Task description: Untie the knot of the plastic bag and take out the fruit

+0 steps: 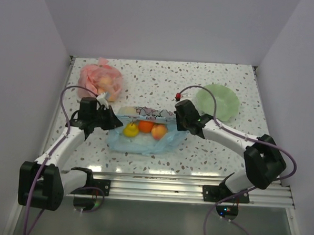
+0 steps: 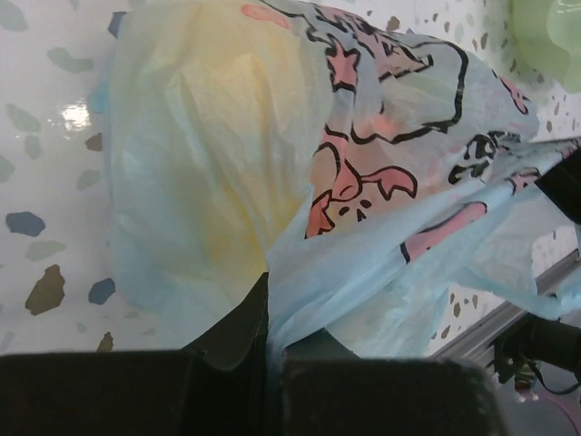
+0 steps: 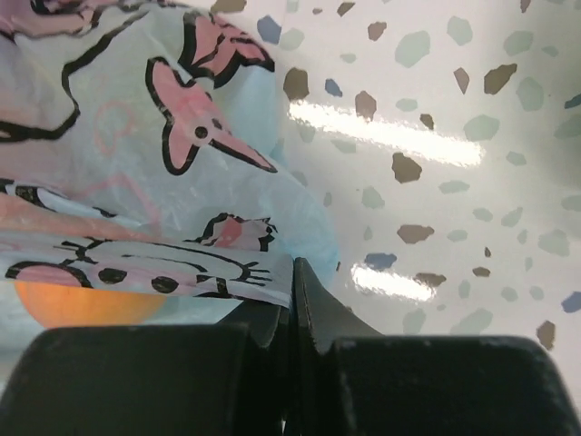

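The light-blue plastic bag [image 1: 140, 140] lies open at the table's middle, its printed band [image 1: 149, 114] stretched between both grippers. In its mouth I see a yellow fruit [image 1: 130, 130], an orange fruit [image 1: 145, 126] and a peach fruit [image 1: 159, 131]. My left gripper [image 1: 113, 120] is shut on the bag's left edge; the film [image 2: 300, 291] runs down between its fingers. My right gripper [image 1: 177, 120] is shut on the bag's right edge [image 3: 263, 282]. The orange fruit [image 3: 82, 304] shows under the band in the right wrist view. A yellow shape [image 2: 213, 182] shows through the film in the left wrist view.
A pink-red bag [image 1: 100, 81] with fruit inside lies at the back left, just behind my left arm. A light-green plate [image 1: 219, 102] sits at the back right. The metal rail [image 1: 185, 182] runs along the table's near edge.
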{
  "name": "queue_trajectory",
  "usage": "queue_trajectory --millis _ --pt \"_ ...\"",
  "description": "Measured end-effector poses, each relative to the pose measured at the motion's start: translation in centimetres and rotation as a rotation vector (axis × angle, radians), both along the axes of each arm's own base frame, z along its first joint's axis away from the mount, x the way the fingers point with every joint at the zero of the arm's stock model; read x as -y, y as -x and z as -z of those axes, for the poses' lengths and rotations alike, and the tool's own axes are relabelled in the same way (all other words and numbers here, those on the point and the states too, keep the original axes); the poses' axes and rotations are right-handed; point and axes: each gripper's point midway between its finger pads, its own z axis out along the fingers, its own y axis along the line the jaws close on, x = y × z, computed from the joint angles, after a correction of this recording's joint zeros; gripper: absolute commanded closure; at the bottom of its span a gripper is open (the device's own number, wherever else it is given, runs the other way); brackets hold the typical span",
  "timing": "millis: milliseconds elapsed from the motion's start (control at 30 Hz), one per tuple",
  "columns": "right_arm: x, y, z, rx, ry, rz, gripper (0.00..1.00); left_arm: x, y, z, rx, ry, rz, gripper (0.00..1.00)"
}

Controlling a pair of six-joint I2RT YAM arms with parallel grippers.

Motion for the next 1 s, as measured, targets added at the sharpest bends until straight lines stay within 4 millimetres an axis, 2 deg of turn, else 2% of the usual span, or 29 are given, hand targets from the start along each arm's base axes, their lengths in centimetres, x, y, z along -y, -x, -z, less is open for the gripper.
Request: queue_trajectory --millis 67,200,400,433,533,567,700,767,833,1000 --pt "0.4 -1.1 0.4 -0.019 -0.083 0.039 1.00 0.6 0.2 -0.2 0.007 0.017 0.033 0.98" --pt "-0.3 -3.7 0.9 -0.040 -0.189 0.055 0.99 0.9 0.0 0.1 0.007 0.023 0.060 0.98" --pt "-1.6 -6.6 5.3 -0.133 -0.265 0.051 0.93 1.1 -0.5 0.2 0.021 0.029 0.076 0.98" --pt "-1.9 -7.1 5.9 -0.147 -0.274 0.044 0.90 1.1 -0.5 0.2 0.023 0.029 0.076 0.98" --pt "-2.8 -9.1 6.1 -0.149 -0.285 0.025 0.66 0.9 -0.7 0.2 0.026 0.024 0.058 0.99" --pt "-2.9 -10.0 5.7 -0.136 -0.282 0.020 0.49 0.6 -0.9 0.1 0.028 0.019 0.044 0.99" --pt "-2.5 -13.2 2.3 -0.060 -0.264 -0.004 0.24 -0.2 -1.8 -0.4 0.033 0.013 -0.014 1.00" --pt "-2.3 -14.1 0.1 -0.023 -0.258 -0.021 0.20 -0.2 -2.2 -0.8 0.035 0.020 -0.032 1.00" --pt "-2.2 -13.9 -1.9 0.006 -0.249 -0.045 0.18 -0.3 -2.6 -1.2 0.040 0.026 -0.045 1.00" --pt "-2.8 -11.5 -8.2 0.101 -0.205 -0.129 0.18 -0.7 -2.9 -1.2 0.036 0.015 -0.082 1.00"
